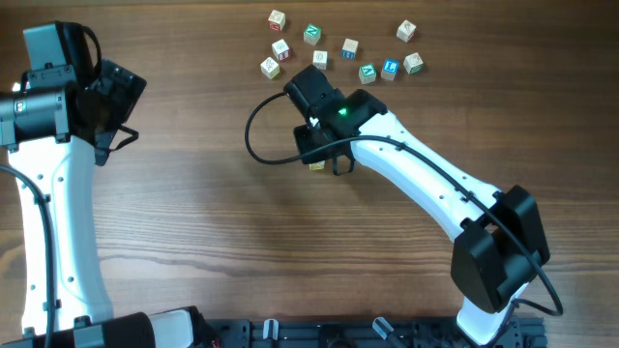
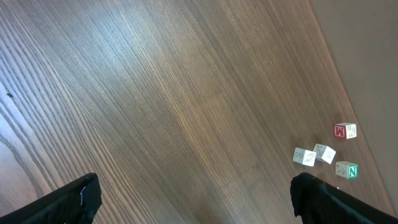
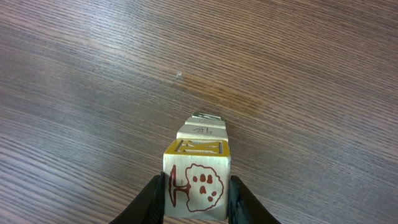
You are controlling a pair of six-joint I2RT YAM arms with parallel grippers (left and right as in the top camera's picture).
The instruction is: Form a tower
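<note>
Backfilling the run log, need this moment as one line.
left fingers: open, holding nothing | right fingers: closed on yellow cube | tower: more cubes in line beyond it | loose cubes: scattered apart

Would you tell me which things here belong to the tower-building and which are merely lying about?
In the job: right gripper, the yellow-marked cube it grips, the tower beneath.
Lying about: loose cubes, untouched; left gripper, open, holding nothing.
</note>
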